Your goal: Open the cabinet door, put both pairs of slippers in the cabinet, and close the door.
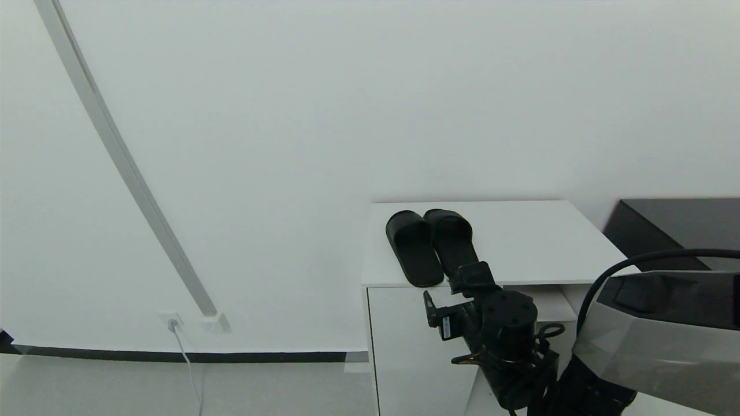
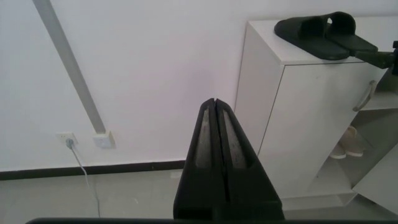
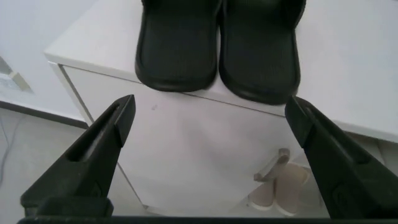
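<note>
My right gripper has its jaws spread wide and holds nothing. Its 2 fingers flank the heels of the black slippers without touching either, as far as the wrist view tells me. In the head view it sits lower right of centre, just at the heel of the slipper nearer the frame's right. My left gripper has its jaws pressed fully together and empty, hanging in open air off to the side of the cabinet.

I count 2 black slippers, 1 pair, lying side by side on the cabinet top just right of centre in the head view, toes to the wall and heels at the front edge. A second pair, 2 pale slippers, stands low inside the cabinet (its right half is open; the left door is shut, with 1 handle on it).

Further out I see 1 wall socket with a cable at lower left, 1 slanting white strip up the wall, and 1 dark table at the right edge.
</note>
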`<state>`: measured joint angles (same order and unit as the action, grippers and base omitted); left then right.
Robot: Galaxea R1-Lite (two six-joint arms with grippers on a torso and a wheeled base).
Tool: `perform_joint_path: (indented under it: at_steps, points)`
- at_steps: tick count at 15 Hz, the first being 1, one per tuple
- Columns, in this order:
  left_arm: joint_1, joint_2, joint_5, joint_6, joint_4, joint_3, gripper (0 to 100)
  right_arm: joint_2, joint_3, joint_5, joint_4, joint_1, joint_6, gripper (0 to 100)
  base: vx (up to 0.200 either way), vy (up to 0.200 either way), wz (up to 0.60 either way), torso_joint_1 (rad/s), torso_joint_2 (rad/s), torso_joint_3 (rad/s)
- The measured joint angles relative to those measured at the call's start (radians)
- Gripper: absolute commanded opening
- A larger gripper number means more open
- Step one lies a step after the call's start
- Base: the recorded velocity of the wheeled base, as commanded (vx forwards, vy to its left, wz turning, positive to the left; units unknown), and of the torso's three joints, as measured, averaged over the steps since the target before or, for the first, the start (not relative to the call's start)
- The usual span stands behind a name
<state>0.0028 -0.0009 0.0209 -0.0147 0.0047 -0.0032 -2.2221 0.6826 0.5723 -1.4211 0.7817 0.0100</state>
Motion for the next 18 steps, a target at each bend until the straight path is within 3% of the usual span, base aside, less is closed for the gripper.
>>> perform_joint_path:
  at_steps: [3, 7, 11, 18]
  points:
    - [0.0, 0.0, 0.0, 0.0, 0.0, 0.0, 0, 0.061, 0.071, -0.004, 0.223, -0.014, -0.008, 100, 0.0, 0.0, 0.0, 0.0, 0.0, 0.0]
    - [0.0, 0.0, 0.001, -0.001, 0.0, 0.0, 0, 0.19, 0.262, -0.003, 0.716, -0.017, -0.238, 100, 0.0, 0.0, 0.0, 0.0, 0.0, 0.0]
    - [0.0, 0.0, 0.0, 0.001, 0.0, 0.0, 0, 0.247, 0.297, 0.002, 0.739, -0.007, -0.258, 100, 0.0, 0.0, 0.0, 0.0, 0.0, 0.0]
    - [0.0, 0.0, 0.0, 0.001, 0.0, 0.0, 0, 0.244, 0.28, 0.003, 0.721, -0.008, -0.262, 100, 0.2, 0.0, 0.0, 0.006, 0.0, 0.002]
